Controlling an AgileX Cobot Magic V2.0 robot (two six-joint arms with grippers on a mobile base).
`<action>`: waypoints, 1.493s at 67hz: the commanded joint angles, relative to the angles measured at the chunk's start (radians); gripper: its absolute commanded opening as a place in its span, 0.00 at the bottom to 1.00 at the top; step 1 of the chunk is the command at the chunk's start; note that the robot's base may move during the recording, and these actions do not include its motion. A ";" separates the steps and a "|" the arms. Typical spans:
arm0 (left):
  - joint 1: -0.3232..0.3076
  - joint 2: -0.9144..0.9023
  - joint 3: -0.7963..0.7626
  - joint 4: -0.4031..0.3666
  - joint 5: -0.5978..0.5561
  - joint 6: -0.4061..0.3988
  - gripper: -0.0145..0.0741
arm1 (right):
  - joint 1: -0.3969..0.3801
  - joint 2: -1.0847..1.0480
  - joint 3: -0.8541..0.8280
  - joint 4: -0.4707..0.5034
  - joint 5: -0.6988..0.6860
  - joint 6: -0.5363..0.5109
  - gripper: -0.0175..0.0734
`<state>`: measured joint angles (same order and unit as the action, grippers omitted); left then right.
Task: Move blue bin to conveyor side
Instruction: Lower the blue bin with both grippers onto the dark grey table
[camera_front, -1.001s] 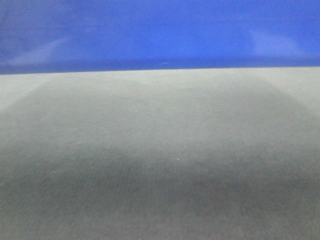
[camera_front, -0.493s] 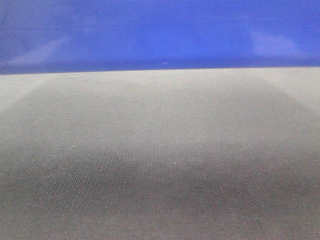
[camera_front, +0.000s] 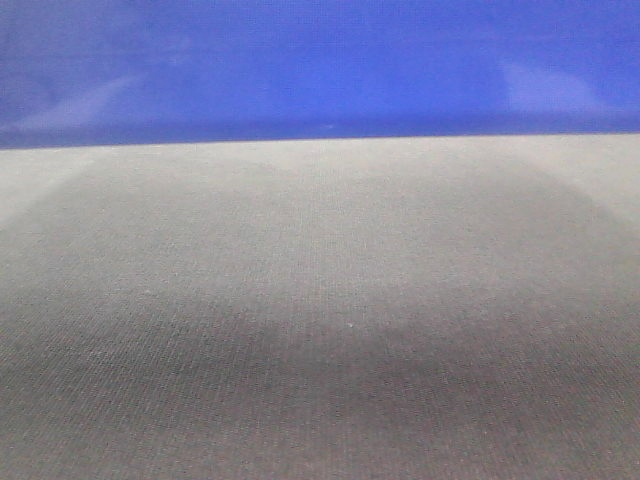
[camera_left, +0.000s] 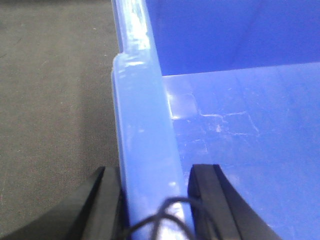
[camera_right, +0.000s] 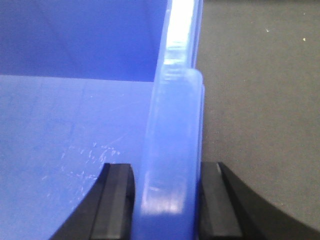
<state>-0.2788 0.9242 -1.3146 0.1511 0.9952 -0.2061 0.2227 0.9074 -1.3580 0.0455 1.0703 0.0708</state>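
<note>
The blue bin (camera_front: 320, 60) seems stiff, glossy, maybe slippery; left gripper (camera_left: 155, 200) and right gripper (camera_right: 167, 200) pinch its thick rim (camera_left: 145, 140) at 9 and 3 o'clock.

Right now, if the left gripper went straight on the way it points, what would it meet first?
The blue bin: its rim stands between the jaws of the left gripper and would likely seat deeper. The inner jaw faces the bin floor, the outer the grey belt; depth is unclear.
</note>
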 joint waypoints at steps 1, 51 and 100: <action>-0.004 -0.018 -0.017 0.039 -0.102 0.019 0.15 | -0.002 -0.021 -0.027 -0.035 -0.137 -0.027 0.11; -0.004 -0.018 -0.017 0.037 -0.102 0.019 0.15 | -0.002 -0.021 -0.027 -0.018 -0.127 -0.027 0.11; 0.136 0.357 -0.215 -0.016 -0.115 0.046 0.28 | -0.002 0.372 -0.276 -0.008 -0.085 -0.027 0.11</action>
<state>-0.1757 1.2463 -1.5067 0.1550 0.9830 -0.1873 0.2227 1.2437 -1.6107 0.0342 1.0858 0.0671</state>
